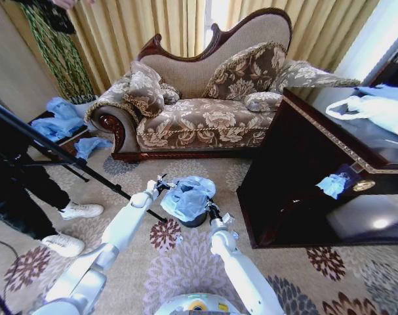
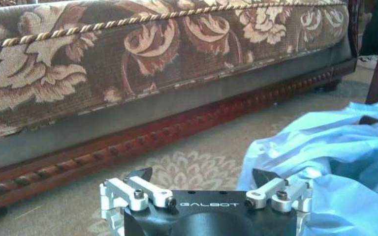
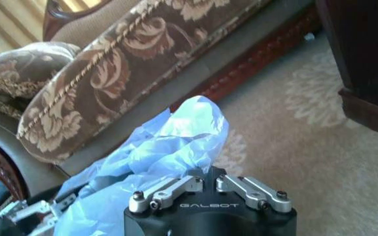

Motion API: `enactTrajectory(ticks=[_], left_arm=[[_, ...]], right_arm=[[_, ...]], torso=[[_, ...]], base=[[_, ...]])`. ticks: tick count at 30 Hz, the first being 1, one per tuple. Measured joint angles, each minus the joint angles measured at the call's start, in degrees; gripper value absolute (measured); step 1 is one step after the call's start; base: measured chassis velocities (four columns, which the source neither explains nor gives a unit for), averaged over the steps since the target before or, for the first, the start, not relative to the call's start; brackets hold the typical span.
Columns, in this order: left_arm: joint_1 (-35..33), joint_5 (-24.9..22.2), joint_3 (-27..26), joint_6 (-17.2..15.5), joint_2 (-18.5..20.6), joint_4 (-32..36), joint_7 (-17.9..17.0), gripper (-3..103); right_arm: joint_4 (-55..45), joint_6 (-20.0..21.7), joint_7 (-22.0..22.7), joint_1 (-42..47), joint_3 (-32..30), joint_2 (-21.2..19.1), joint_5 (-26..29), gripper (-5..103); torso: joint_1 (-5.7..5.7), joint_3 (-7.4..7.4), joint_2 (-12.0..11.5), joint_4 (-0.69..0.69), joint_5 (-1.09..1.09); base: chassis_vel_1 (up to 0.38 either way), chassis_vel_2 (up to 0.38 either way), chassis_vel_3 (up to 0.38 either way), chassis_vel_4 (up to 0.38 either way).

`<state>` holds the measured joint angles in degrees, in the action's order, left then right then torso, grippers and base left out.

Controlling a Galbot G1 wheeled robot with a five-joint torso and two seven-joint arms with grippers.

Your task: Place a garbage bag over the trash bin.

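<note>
We saw the thin, crinkly light-blue garbage bag (image 1: 188, 197) draped over the small glossy black trash bin (image 1: 196, 220), which stood on the floral carpet (image 1: 297, 275) before the patterned sofa (image 1: 199, 121). Our right gripper (image 3: 209, 180) had its fingers closed on the bag's plastic. Our left gripper (image 2: 203, 178) hovered just beside the bag, fingers spread wide, empty.

L arm stretched fwd, white links, black left gripper (image 2: 204, 178) w/ jaws spread wide. R arm stretched fwd alongside it, black right gripper (image 3: 209, 176) w/ jaws closed together.
</note>
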<state>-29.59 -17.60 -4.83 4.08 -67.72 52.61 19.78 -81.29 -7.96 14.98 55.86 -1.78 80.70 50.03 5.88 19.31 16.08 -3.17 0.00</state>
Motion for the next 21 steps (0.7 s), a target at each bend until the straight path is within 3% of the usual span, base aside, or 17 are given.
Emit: enactTrajectory(ticks=[10,12,13,18,20,21], left_arm=[[0.0,-0.1,0.2,0.5,-0.2,-0.8,0.2,100],[0.0,-0.2,0.2,0.6,-0.1,-1.1,0.3,100],[0.0,-0.2,0.2,0.6,-0.1,-1.1,0.3,100],[0.1,-0.5,0.1,0.8,-0.3,-1.6,0.3,100],[0.0,-0.6,0.1,0.8,-0.3,-1.6,0.3,100],[0.0,-0.8,0.1,0.9,-0.2,-1.6,0.3,100]], right_arm=[[0.4,1.2,0.4,-0.2,-0.5,1.7,0.4,0],[-0.7,1.2,1.0,-0.1,-0.3,1.7,0.6,10],[-0.7,1.2,1.0,-0.1,-0.3,1.7,0.6,10],[-2.6,1.9,2.8,-0.1,0.3,1.7,1.9,37],[-2.6,1.9,2.9,-0.2,0.3,1.7,1.9,37],[-2.6,2.0,3.1,-0.2,0.3,1.7,1.9,42]], torso=[[0.00,0.00,0.0,0.02,0.00],[0.00,-0.01,0.0,0.01,-0.02],[0.00,-0.01,0.0,0.01,-0.02],[0.00,-0.01,0.0,0.01,-0.01],[0.00,-0.01,0.0,0.01,-0.01],[0.00,-0.01,0.0,0.01,-0.01]], base=[[0.000,0.000,0.000,0.000],[0.000,0.000,0.000,0.000],[0.000,0.000,0.000,0.000],[0.000,0.000,0.000,0.000],[0.000,0.000,0.000,0.000],[0.000,0.000,0.000,0.000]])
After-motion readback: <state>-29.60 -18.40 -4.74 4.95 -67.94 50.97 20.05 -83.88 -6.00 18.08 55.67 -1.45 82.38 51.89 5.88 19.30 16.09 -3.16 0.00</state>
